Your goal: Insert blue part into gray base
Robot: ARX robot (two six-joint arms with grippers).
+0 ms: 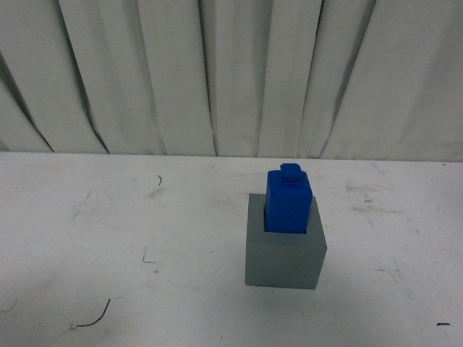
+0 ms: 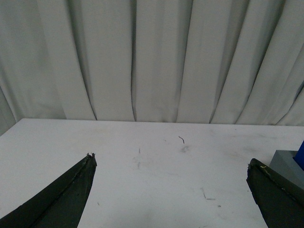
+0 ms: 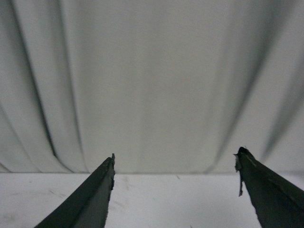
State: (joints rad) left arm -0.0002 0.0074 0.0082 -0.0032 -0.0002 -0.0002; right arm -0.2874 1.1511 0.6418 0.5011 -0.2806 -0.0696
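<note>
In the front view the gray base (image 1: 283, 260) stands on the white table, right of centre. The blue part (image 1: 289, 200) stands upright in the recess in its top, its round stud up. Neither arm shows in the front view. In the left wrist view my left gripper (image 2: 171, 164) is open and empty over bare table; a corner of the gray base (image 2: 287, 164) and a sliver of the blue part (image 2: 300, 154) show at the frame edge beside one finger. In the right wrist view my right gripper (image 3: 175, 159) is open and empty, facing the curtain.
A white pleated curtain (image 1: 217, 72) hangs behind the table's far edge. The white table (image 1: 108, 238) has scuffs and a thin dark wire scrap (image 1: 94, 318) near its front left.
</note>
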